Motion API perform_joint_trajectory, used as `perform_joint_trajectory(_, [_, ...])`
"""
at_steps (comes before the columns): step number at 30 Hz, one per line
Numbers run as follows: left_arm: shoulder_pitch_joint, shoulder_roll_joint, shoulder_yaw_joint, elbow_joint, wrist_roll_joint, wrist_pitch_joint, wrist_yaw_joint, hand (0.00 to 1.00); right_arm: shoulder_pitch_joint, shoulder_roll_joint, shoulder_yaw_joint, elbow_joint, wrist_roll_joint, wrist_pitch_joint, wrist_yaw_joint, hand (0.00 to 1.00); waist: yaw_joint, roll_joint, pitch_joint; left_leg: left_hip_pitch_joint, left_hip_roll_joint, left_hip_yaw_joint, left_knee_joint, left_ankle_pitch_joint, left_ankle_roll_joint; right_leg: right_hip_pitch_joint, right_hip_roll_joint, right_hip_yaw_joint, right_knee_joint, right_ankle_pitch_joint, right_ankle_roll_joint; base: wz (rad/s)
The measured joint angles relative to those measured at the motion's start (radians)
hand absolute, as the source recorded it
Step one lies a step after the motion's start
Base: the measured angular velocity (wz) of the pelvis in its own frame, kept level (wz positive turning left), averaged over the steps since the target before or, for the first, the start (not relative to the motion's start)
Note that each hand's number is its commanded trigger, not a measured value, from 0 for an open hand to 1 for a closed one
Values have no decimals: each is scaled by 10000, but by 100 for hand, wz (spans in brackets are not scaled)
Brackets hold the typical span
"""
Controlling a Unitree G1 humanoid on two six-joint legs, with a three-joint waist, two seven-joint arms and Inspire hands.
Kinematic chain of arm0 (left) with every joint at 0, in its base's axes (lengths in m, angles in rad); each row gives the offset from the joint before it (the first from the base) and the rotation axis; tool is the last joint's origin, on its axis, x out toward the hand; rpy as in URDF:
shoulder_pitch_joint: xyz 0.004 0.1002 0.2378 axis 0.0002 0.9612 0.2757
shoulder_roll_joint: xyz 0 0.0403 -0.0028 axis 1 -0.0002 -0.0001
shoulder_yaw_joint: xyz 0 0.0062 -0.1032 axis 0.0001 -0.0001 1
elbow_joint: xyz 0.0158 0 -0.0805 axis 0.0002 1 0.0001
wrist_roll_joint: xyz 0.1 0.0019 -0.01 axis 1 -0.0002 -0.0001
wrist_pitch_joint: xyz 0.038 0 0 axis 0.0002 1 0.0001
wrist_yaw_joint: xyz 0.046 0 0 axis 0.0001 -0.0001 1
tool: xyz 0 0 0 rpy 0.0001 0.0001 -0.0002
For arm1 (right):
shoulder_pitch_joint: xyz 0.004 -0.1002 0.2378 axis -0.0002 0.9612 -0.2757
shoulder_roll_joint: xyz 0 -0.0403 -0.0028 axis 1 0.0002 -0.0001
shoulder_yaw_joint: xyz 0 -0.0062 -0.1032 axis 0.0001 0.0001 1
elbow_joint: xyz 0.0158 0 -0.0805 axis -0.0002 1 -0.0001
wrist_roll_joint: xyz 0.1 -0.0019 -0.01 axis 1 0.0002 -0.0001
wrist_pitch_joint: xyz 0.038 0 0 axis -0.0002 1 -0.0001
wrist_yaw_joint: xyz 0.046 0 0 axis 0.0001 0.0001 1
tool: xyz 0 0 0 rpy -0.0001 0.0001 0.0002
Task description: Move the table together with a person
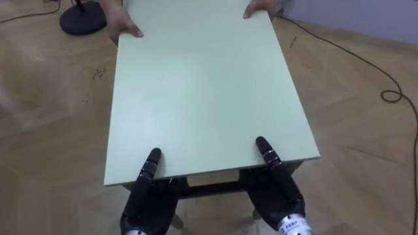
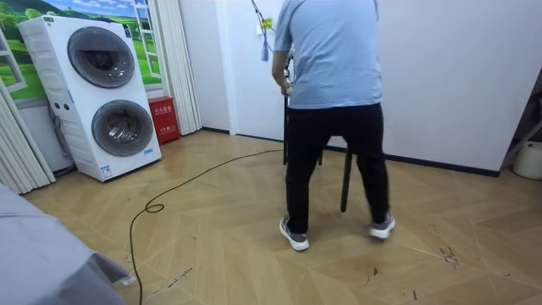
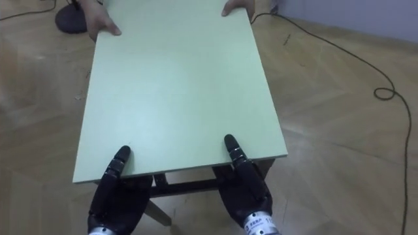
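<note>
A table with a pale green top [image 1: 202, 91] stands lengthwise before me over the wooden floor. My left hand [image 1: 149, 199] holds its near edge, thumb lying on the top and fingers hidden beneath. My right hand [image 1: 277, 192] grips the same edge further right in the same way. At the far end a person's hands [image 1: 124, 26] clasp both corners of the top. In the room view the person [image 2: 334, 110] stands with their back to the camera, hiding me, with dark table legs [image 2: 345, 178] beside their legs.
A black round stand base [image 1: 83, 16] sits on the floor beyond the table's far left corner. A dark cable [image 1: 392, 91] loops over the floor at right. Stacked washing machines [image 2: 102, 93] stand by the wall at the room view's left.
</note>
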Motion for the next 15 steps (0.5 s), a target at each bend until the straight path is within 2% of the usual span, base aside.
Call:
perform_joint_trajectory(3, [-2,-62,-29,14,-9,6,119,100,10,-32,-6,-10,-3,-6,-41,100,-69,-24,-4,-84,-278,-6,191,-34,127,-147,-452,134,813,-472,219,42])
perform_joint_trajectory(4, [-4,-62,-29,19,-20,11,150,100,16,-31,-1,-10,-4,-6,-65,100,-113,-35,-7,-99,-324,-6,231,-37,153,-131,-512,213,934,-569,276,69])
perform_joint_trajectory(5, [-5,-68,-28,34,-22,17,166,100,37,-27,-3,-9,-4,0,-86,100,-262,-56,-5,-149,-411,-37,306,-23,188,-75,-562,478,1067,-736,402,73])
perform_joint_trajectory(6, [-6,-75,-40,35,5,39,168,100,59,-41,-20,-9,2,-1,-85,100,-340,-57,-4,-206,-539,-259,324,15,247,-53,-572,814,1146,-829,531,75])
perform_joint_trajectory(7, [-6,-67,-40,35,5,40,169,100,60,-42,-19,-9,2,-1,-85,100,-413,-57,-4,-252,-615,-413,340,41,273,-24,-571,958,1156,-875,596,82])
perform_joint_trajectory(9, [-10,24,-34,34,13,95,170,100,152,-26,-23,-10,-17,-9,-84,100,-593,-44,9,-244,-800,-1046,314,146,272,374,-438,1382,820,-989,759,81])
perform_joint_trajectory(11, [-17,144,-14,31,12,168,167,100,215,-20,-11,-9,-17,-2,-84,100,-627,-46,14,-246,-833,-1484,303,198,220,752,-236,1535,405,-995,769,70])
perform_joint_trajectory(12, [-38,195,1,30,13,173,164,100,225,-32,5,-9,-17,23,-83,100,-621,-68,27,-242,-825,-1688,288,228,178,910,-98,1745,222,-995,769,62])
perform_joint_trajectory(15, [-48,353,25,-18,22,170,142,100,221,-45,18,-8,-15,117,-84,100,-526,-97,41,-245,-778,-1917,129,375,57,1224,73,1799,-116,-1012,722,48])
